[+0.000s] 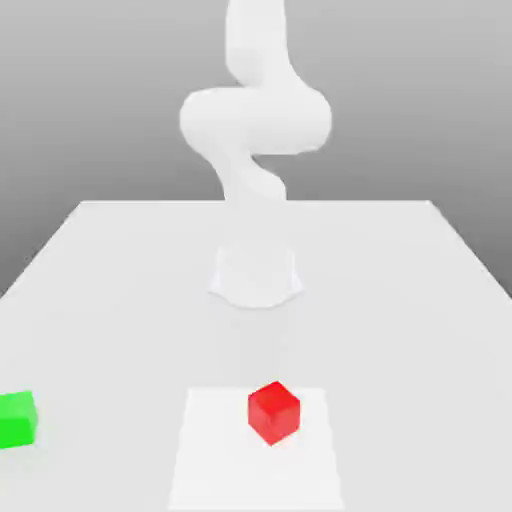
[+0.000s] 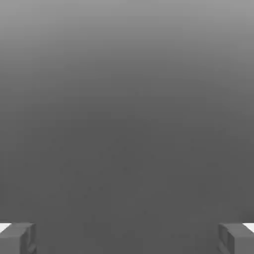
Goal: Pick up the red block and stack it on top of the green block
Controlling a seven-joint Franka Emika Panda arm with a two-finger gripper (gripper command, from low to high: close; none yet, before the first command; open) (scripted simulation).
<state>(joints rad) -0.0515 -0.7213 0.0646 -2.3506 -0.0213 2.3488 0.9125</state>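
While my claw (image 2: pixel 127 238) hangs released, the red block (image 1: pixel 274 411) and green block (image 1: pixel 16 419) sit well apart; everything remains.

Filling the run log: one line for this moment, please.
gripper: open, empty | red block: on table | green block: apart, unstacked

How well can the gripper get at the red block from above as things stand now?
Probably yes. The red block sits alone on the table, apart from the green block, with nothing over it, and the gripper is open and holds nothing.
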